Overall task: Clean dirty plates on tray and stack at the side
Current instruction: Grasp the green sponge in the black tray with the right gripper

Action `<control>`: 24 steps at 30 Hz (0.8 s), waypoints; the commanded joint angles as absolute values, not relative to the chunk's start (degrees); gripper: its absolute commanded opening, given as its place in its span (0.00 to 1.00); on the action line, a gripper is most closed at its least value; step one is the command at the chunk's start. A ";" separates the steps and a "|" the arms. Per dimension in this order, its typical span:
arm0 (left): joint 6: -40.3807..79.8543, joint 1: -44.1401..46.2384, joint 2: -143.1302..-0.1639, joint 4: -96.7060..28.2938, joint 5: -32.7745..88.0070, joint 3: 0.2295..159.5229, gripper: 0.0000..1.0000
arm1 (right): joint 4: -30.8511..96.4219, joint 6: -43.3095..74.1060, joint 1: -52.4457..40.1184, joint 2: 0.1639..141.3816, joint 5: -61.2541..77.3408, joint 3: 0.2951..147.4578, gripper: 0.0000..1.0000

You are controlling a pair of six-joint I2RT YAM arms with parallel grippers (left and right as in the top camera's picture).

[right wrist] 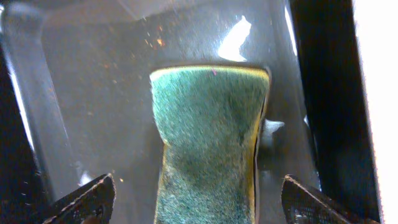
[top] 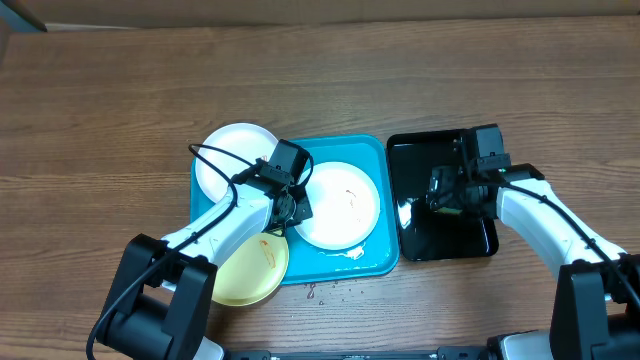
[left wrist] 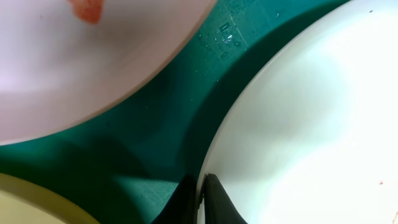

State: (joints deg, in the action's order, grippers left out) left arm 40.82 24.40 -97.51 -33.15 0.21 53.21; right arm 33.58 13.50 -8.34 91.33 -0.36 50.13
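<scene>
While the left end effector [left wrist: 200, 199] clamps the rim of the plate [top: 340, 205] at the centre of the tray [top: 345, 150], the right end effector [right wrist: 202, 199], wide open astride the sponge [right wrist: 208, 124] right of the tray, should close squarely across it.

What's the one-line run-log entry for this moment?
left gripper: shut on centre white plate rim | right gripper: open over green sponge in black tray

Yellow plate [top: 255, 272] partly beneath left arm [top: 222, 225]
</scene>
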 commanded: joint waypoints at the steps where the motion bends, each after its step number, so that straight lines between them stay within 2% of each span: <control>1: 42.89 24.84 -98.17 -33.15 -2.81 51.75 0.08 | 33.17 13.76 -8.97 91.00 1.10 49.76 0.82; 6: 40.34 24.84 -98.17 -33.61 -3.20 51.75 0.14 | 34.83 13.78 -10.02 91.00 4.19 49.76 0.70; 10: 39.03 24.77 -98.17 -33.98 -3.25 51.75 0.18 | 36.71 13.74 -12.82 91.00 2.98 49.76 0.69; 14: 38.98 24.80 -98.17 -33.82 -3.31 51.75 0.19 | 36.23 14.09 -13.65 91.00 -3.20 49.76 0.73; 19: 38.96 24.80 -98.17 -34.13 -3.40 51.75 0.19 | 38.48 24.01 -13.65 91.00 -6.83 49.76 0.76; 24: 38.98 24.80 -98.17 -34.02 -3.38 51.75 0.19 | 37.21 30.65 -13.65 91.00 -6.66 49.76 0.84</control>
State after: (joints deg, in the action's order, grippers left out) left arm 40.10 24.40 -97.51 -33.61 -1.80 52.80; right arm 38.94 23.86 -13.58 91.33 -4.86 50.02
